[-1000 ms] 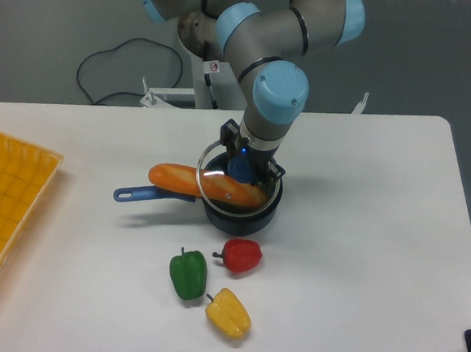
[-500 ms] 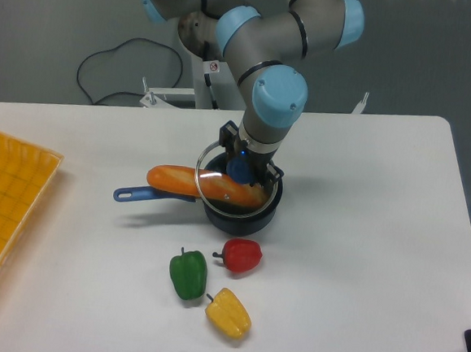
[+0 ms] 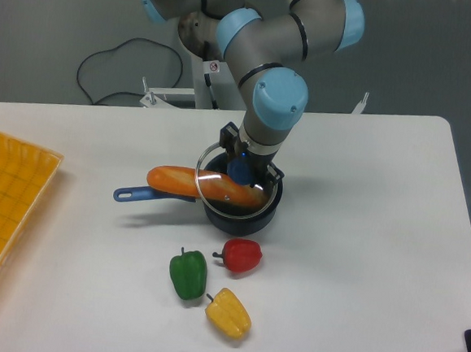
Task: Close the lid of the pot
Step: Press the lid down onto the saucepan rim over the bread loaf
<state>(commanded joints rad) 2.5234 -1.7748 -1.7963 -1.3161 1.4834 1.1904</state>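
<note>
Lid (image 3: 233, 186), knob gripped by closed gripper (image 3: 239, 168), is held tilted at frame centre directly over pot (image 3: 241, 211), bread (image 3: 198, 184) lying between.

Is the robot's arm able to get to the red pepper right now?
Probably not yet: the gripper is busy holding the pot lid over the pot. The red pepper itself sits uncovered on the table, just in front.

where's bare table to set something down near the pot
Free: the wide stretch right of the pot, toward the table's right edge, and the strip between the pot's handle and the yellow tray. Crowded: just in front, where the red, green and yellow peppers sit.
</note>
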